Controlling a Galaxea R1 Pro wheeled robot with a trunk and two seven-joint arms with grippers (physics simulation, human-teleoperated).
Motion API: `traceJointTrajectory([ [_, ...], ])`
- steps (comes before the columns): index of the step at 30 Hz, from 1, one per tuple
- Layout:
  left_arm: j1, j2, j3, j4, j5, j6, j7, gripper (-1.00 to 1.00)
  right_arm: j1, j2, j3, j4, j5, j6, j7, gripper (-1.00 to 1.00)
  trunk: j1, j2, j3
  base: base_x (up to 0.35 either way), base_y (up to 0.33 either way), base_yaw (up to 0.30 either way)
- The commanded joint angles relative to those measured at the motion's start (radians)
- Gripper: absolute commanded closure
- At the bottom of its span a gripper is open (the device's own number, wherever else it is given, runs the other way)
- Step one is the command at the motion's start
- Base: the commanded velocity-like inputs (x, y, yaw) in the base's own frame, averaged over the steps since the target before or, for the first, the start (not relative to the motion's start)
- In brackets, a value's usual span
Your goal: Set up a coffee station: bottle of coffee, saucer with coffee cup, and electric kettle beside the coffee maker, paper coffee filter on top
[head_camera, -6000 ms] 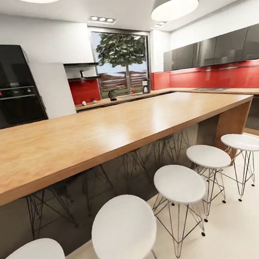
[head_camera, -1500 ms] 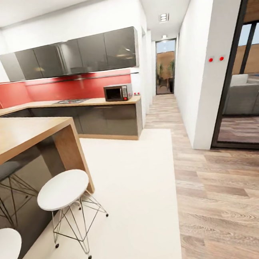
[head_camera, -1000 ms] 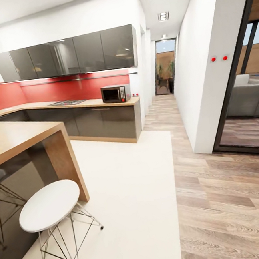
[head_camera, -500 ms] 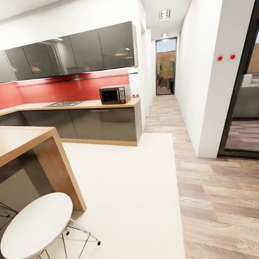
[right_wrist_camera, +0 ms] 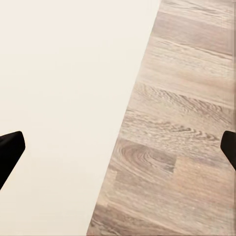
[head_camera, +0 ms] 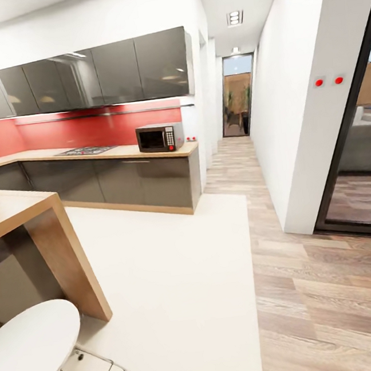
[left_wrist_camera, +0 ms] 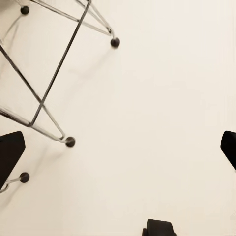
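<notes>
Left wrist view: the left gripper [left_wrist_camera: 118, 147] has its black fingers [left_wrist_camera: 9, 155] spread wide and holding nothing, with the cream floor mat [left_wrist_camera: 162, 98] beneath them and the thin wire legs of a stool [left_wrist_camera: 46, 93] just beside. In the right wrist view the right gripper [right_wrist_camera: 118, 147] likewise has its fingers parted and empty, hanging over the seam where the cream mat meets the grey-brown wood plank floor [right_wrist_camera: 187, 123]. In the head view a round white stool seat [head_camera: 31, 347] sits near the slanted end of the wooden island desk [head_camera: 15, 210]. Farther off, the wood-topped kitchen desk with dark grey cabinets [head_camera: 121, 178] carries a black microwave [head_camera: 159, 138] and a gas hob [head_camera: 86, 151] against a red backsplash [head_camera: 75, 129]. The coffee maker, bottle, filter, saucer, cup and kettle cannot be made out here. A hallway [head_camera: 236, 96] runs on past the white wall [head_camera: 292, 110].
</notes>
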Motion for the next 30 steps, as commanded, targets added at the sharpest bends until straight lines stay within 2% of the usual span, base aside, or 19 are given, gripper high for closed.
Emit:
traceJointTrajectory([
  [1, 0.000, 0.000, 0.002, 0.001, 0.000, -0.003, 0.000, -1.00, 0.000, 0.000, 0.000, -0.001, 0.001, -0.002, 0.000, -1.00, 0.001, 0.000, -0.001, 0.321, -0.167, 0.000],
  [30, 0.000, 0.000, 0.003, 0.001, 0.000, -0.003, 0.000, -1.00, 0.000, 0.000, -0.001, -0.001, 0.001, -0.002, 0.000, -1.00, 0.001, 0.000, -0.001, 0.321, -0.148, 0.000],
])
